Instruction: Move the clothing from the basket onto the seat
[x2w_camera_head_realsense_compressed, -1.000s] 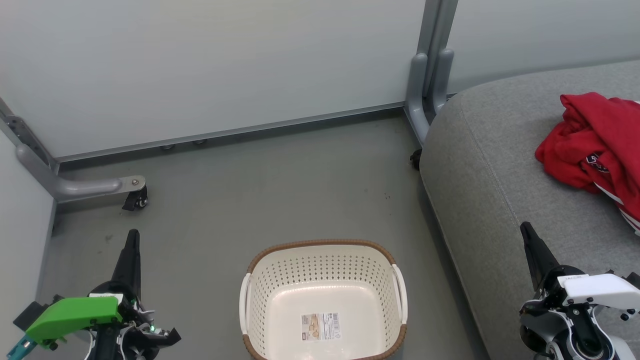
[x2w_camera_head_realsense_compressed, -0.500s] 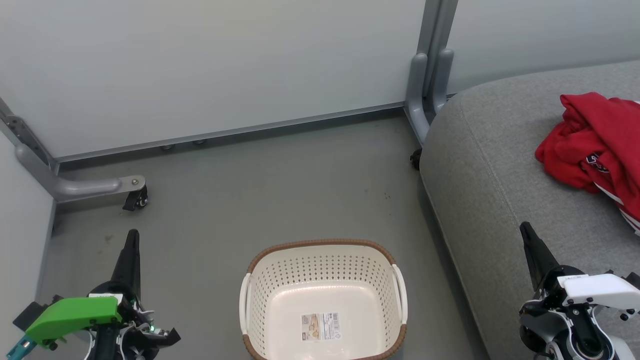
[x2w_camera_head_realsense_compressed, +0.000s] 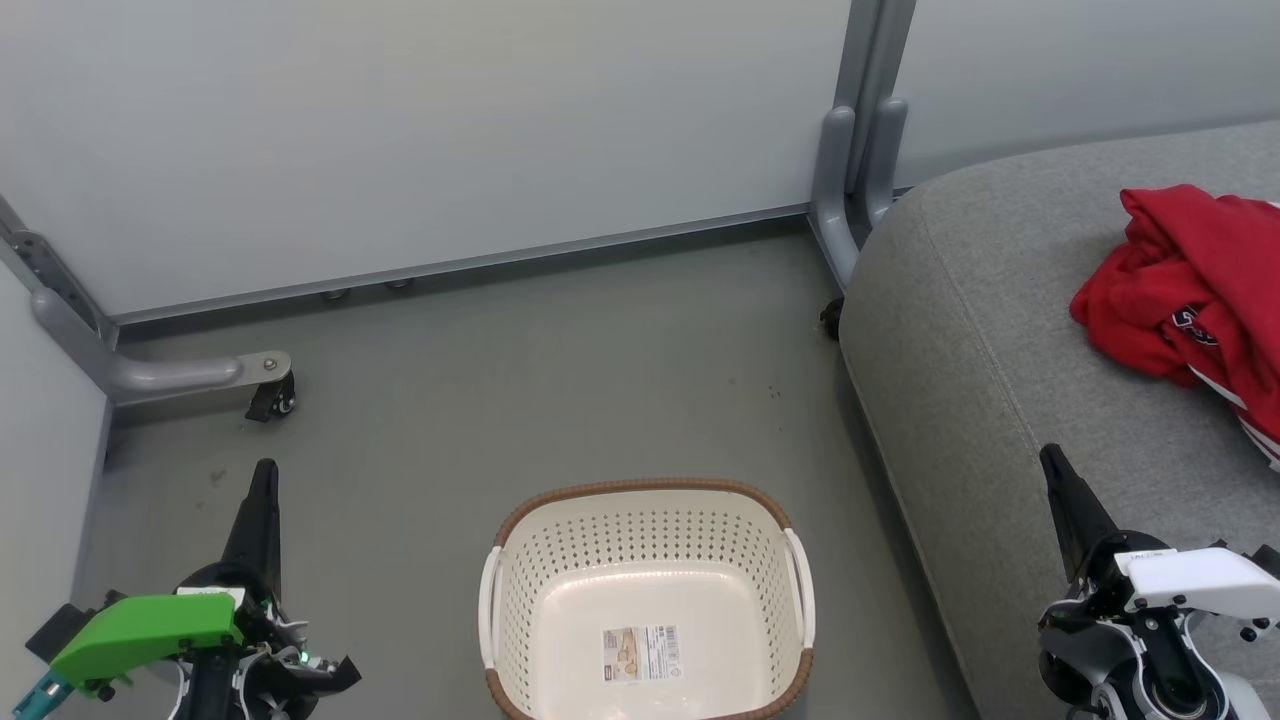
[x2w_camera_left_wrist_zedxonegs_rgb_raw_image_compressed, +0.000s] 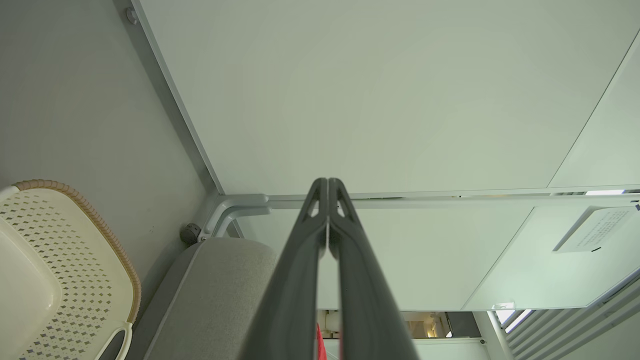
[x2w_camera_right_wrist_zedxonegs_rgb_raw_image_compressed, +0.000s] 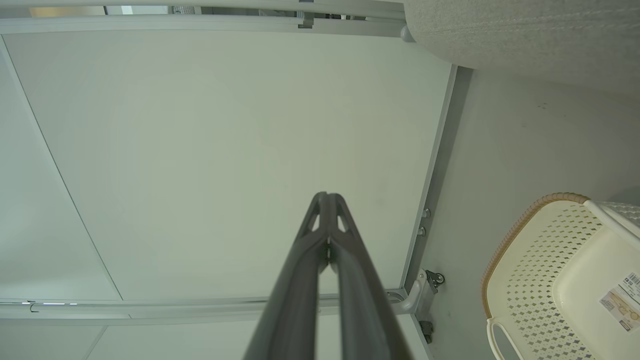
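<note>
Change: nothing stirred.
Basket (x2w_camera_head_realsense_compressed: 640, 487): stood empty.
Clothing (x2w_camera_head_realsense_compressed: 1190, 280): lay on seat (x2w_camera_head_realsense_compressed: 1000, 350), clear of its edge; apparently done.
Left gripper (x2w_camera_head_realsense_compressed: 265, 468), right gripper (x2w_camera_head_realsense_compressed: 1050, 458): clenched, empty.

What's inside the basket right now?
The basket holds just a label sticker on its base, no fabric. Its nearest strip runs off the head view's bottom edge, unseen. The clothing lies on the seat.

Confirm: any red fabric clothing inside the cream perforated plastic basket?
No, the basket holds just its label sticker; the clothing lies on the grey woven seat.
</note>
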